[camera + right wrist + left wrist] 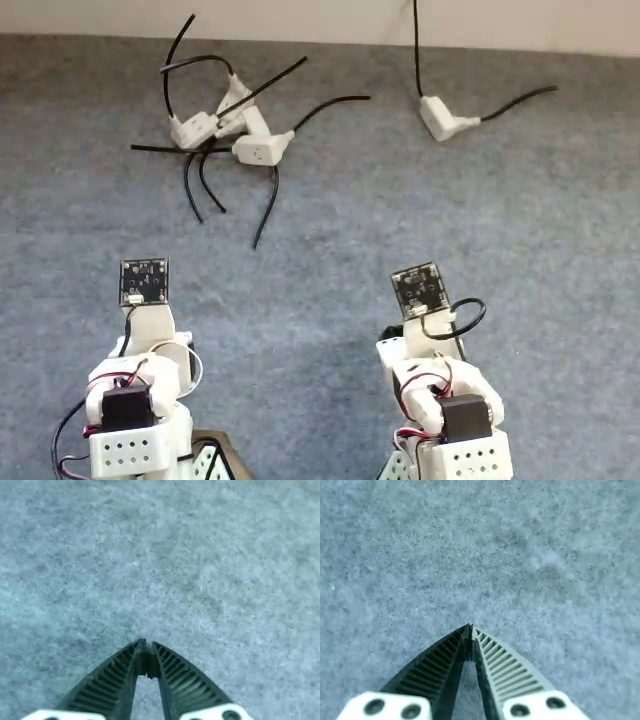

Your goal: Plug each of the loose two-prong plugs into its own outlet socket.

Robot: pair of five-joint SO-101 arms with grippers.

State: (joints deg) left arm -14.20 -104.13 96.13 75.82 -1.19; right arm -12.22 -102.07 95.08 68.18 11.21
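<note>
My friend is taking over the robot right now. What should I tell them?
Left gripper: shut, empty, over bare grey carpet.
Right gripper: shut, empty, also over carpet.
Things: a tangle of white plug and socket pieces with black cords lies far left. One more white piece lies apart, far right.
Done: nothing grasped. Whether any pair is already joined is too small to tell.
Left: plug each loose plug into its own socket.

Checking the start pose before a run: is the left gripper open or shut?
Shut. The left gripper shows in its wrist view with jaws meeting at the tip, nothing between them, above grey carpet.
</note>
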